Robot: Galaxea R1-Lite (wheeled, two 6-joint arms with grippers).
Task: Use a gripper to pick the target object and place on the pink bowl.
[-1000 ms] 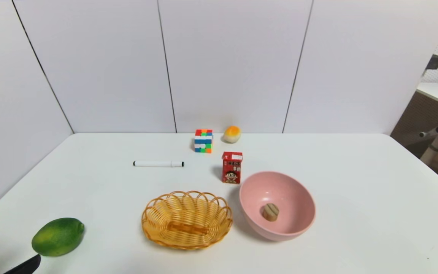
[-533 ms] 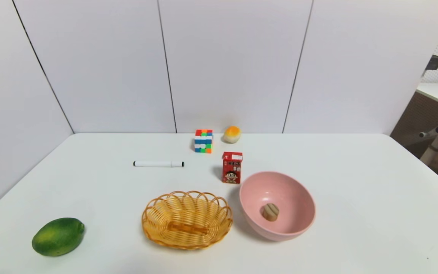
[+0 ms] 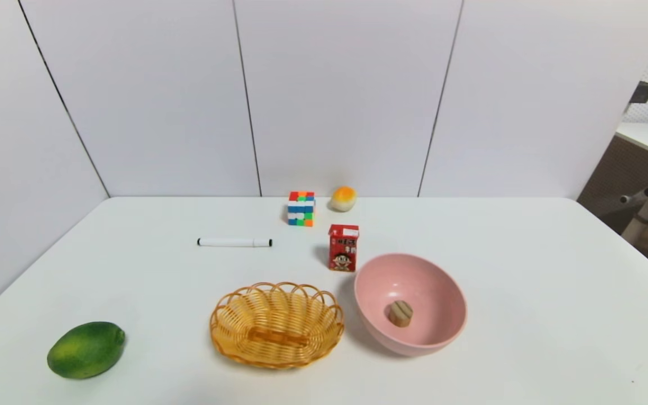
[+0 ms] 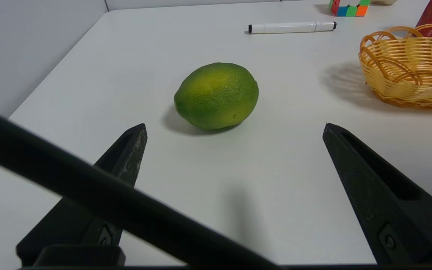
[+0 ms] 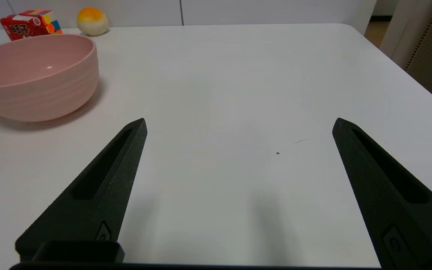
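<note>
Resting inside the pink bowl (image 3: 433, 332), near its bottom, the wooden cylinder (image 3: 400, 313) looks already delivered; judged complete, nothing obviously left. Left gripper (image 4: 234, 127) spread wide and empty, low over the table before the green lime (image 4: 216, 95). Right gripper (image 5: 238, 123) likewise agape, empty, parked beside the bowl.

You have a green lime (image 3: 86, 349) lying alone at the near left of the white table (image 3: 526, 270). A woven yellow wicker basket (image 3: 277, 325) sits mid-table; behind it lie a white marker (image 3: 234, 242) (black-capped), a red drink carton (image 3: 343, 247), a colourful puzzle cube (image 3: 301, 208) and an orange-and-cream bun toy (image 3: 343, 198).
</note>
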